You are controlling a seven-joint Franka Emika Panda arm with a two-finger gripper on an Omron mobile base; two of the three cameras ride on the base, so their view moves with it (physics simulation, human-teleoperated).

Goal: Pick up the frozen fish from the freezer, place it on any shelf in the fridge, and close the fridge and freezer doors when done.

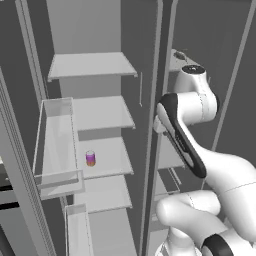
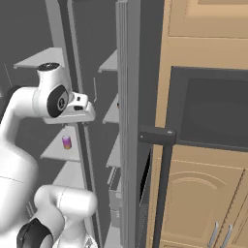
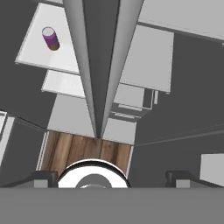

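Both doors of the tall grey unit stand open. The fridge (image 1: 100, 115), the wider compartment, holds a purple-and-orange can (image 1: 90, 158) on a pale shelf. The freezer (image 1: 172, 155) is the narrower compartment to its right, and my arm hides much of it. A small dark shape (image 1: 180, 54) lies on the freezer's top shelf; I cannot tell whether it is the frozen fish. My gripper (image 3: 111, 178) hangs open and empty in front of the divider (image 3: 100, 65), pointing down at the floor. The can (image 3: 50, 38) shows to one side of the divider and the freezer shelves (image 3: 148, 57) to the other.
The fridge door with clear bins (image 1: 55, 145) swings out at the left. The freezer door (image 2: 128, 121) stands edge-on at my right, with its bar handle (image 2: 162, 193). Behind it are wooden cabinets (image 2: 208, 29) and a dark oven front (image 2: 213, 111). A clear freezer drawer (image 3: 131, 105) sits low.
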